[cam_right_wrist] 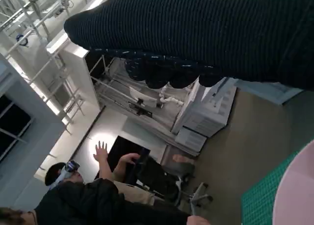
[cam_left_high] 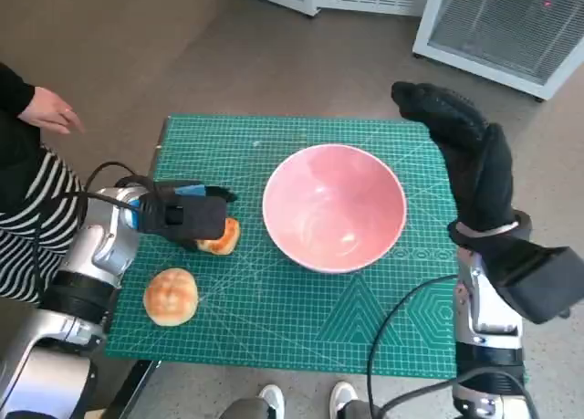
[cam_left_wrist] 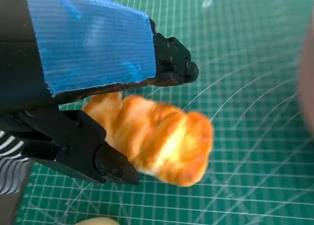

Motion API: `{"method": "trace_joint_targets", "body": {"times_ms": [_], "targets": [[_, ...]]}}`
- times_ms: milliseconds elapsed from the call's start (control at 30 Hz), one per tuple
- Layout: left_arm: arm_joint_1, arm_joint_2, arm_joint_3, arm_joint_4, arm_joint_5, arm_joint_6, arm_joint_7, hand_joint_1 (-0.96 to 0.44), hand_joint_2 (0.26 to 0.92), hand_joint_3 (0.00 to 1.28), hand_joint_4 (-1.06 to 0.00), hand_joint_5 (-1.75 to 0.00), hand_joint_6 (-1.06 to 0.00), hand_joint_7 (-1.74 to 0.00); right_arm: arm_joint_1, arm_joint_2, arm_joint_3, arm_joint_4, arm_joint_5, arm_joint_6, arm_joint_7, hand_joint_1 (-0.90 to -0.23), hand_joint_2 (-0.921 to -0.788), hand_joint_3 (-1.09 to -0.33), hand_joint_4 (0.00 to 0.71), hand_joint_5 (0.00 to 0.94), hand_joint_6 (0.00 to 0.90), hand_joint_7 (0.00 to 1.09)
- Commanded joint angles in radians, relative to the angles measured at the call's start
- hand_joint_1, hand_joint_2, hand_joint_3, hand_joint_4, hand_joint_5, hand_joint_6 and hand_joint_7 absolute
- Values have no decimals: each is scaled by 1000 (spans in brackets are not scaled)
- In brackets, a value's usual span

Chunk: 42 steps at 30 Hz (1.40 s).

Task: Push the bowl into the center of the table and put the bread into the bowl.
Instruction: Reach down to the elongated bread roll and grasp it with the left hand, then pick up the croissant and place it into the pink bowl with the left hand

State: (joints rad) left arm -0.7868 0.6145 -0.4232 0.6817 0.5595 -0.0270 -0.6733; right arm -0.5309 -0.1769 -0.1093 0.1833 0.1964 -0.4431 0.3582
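Green gridded cutting mat [cam_left_high: 301,319] covers a small table; brown floor around it, white cabinets at the back. Pink glossy round bowl [cam_left_high: 334,205] sits roughly mid-mat, empty. Left hand [cam_left_high: 182,214] has its black fingers [cam_left_wrist: 73,146] closed around a golden-brown twisted bread roll [cam_left_wrist: 157,141], low over the mat just left of the bowl; can't tell if it's lifted clear. A second, round pale bun [cam_left_high: 171,296] lies loose on the mat nearer the front-left corner, well apart from the bowl. Right hand [cam_left_high: 465,154], black knitted glove, is raised beside the bowl's right rim, fingers extended and holding nothing. My read: the bread is light, soft and squashable, so grip gently across the middle; the bowl looks stiff and slick, better pushed at the rim. Left wrist view shows the grip, which the head view mostly hides. Right wrist view shows only the glove, the room, a seated person [cam_right_wrist: 88,200] with one hand raised, and a bit of the mat and bowl.
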Motion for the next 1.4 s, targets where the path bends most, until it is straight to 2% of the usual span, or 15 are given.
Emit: {"method": "trace_joint_targets", "body": {"times_ms": [33,233,267,300,367,400,567,700,933,1133,1400], "targets": [[-24,-11,-22,42,27,5,-1,-37,782,19,-330,-42,-489,-74,27,-1,-1,-2,11,16,-1,-746,-921,-685,137,3,-1,546],[-21,-2,-22,57,30,-37,18,-19,839,28,-621,-165,-671,-184,32,-1,-2,-4,13,16,1,-741,-921,-682,137,3,-1,543],[-21,3,-19,54,28,-46,20,-12,869,59,-630,-521,-630,-580,33,-1,-2,-4,13,16,1,-740,-921,-681,137,3,-1,541],[-21,6,-17,53,26,-52,22,-7,887,90,-621,-765,-591,-848,33,-1,-2,-4,13,15,1,-739,-921,-681,136,3,-1,540],[-17,25,11,9,-1,-70,16,-3,904,101,-637,-956,-573,-1062,32,-2,-3,-2,15,15,2,-737,-921,-680,136,2,-1,538],[-13,34,26,-17,-16,-76,11,-2,910,86,-666,-1011,-587,-1116,32,-3,-4,-2,16,15,3,-735,-921,-680,136,2,-1,537],[23,66,135,-164,-127,-104,-1,2,917,55,-721,-1084,-622,-1178,34,-8,-7,-3,20,15,8,-728,-921,-679,135,2,-1,535],[37,73,204,-255,-199,-112,-1,3,918,48,-726,-1119,-640,-1156,32,-11,-11,2,26,14,13,-726,-921,-676,137,2,0,537],[4,59,305,-412,-298,-111,15,4,907,39,-747,-1100,-684,-1116,28,-14,-13,12,26,8,15,-721,-921,-674,135,1,0,539],[-48,22,340,-543,-334,-84,43,4,889,32,-796,-1029,-731,-1085,29,-15,-11,9,25,11,13,-716,-921,-675,134,1,-1,538],[-134,-67,297,-569,-322,-110,94,3,879,30,-826,-995,-748,-1071,35,-18,-13,3,25,10,10,-708,-921,-675,133,0,-1,534]]}}
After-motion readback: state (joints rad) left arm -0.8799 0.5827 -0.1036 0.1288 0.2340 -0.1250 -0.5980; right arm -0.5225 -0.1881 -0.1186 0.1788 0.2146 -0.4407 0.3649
